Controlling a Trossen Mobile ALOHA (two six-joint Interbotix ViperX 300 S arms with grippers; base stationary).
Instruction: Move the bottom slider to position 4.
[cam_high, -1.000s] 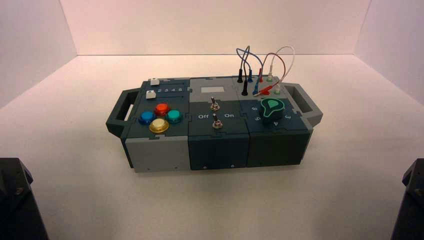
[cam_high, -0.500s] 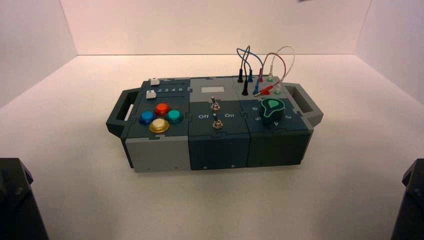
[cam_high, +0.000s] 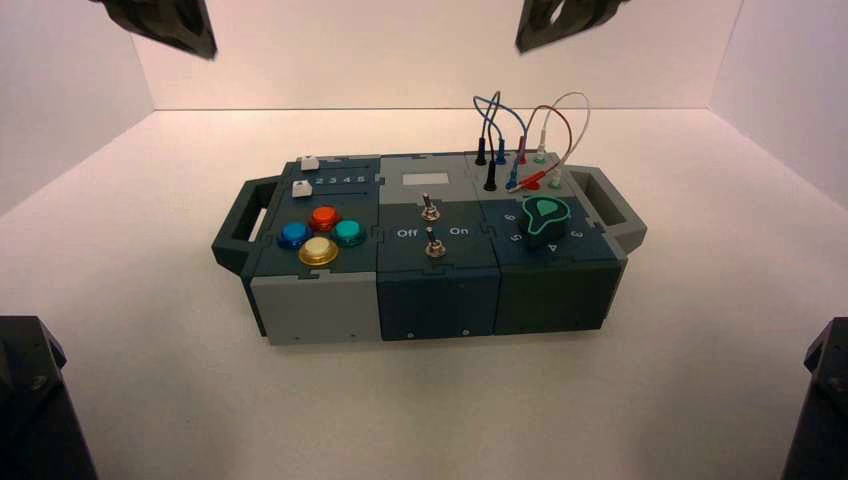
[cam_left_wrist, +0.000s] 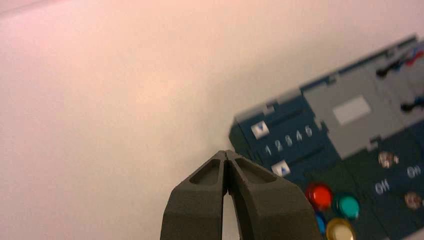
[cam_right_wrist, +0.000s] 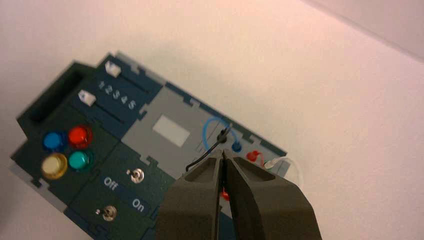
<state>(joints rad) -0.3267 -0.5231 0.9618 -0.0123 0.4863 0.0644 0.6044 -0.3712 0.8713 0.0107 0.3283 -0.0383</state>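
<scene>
We have both arms raised, and the high view shows them beyond the box's far edge. Our left gripper hangs in the air toward the far left corner of the box, its jaws pressed together with nothing between them. Our right gripper hangs farther right, toward the box's far right part, its jaws likewise closed on nothing. Neither touches the box. The bottom slider, a small white knob, sits at the left end of its track, at position 1, between the row of numerals and the coloured buttons. Position 4 lies farther right along that row. The top slider, nearer the far edge, is also at 1. Nearer us on the box's left part, we see the red button, blue button, green button and yellow button.
</scene>
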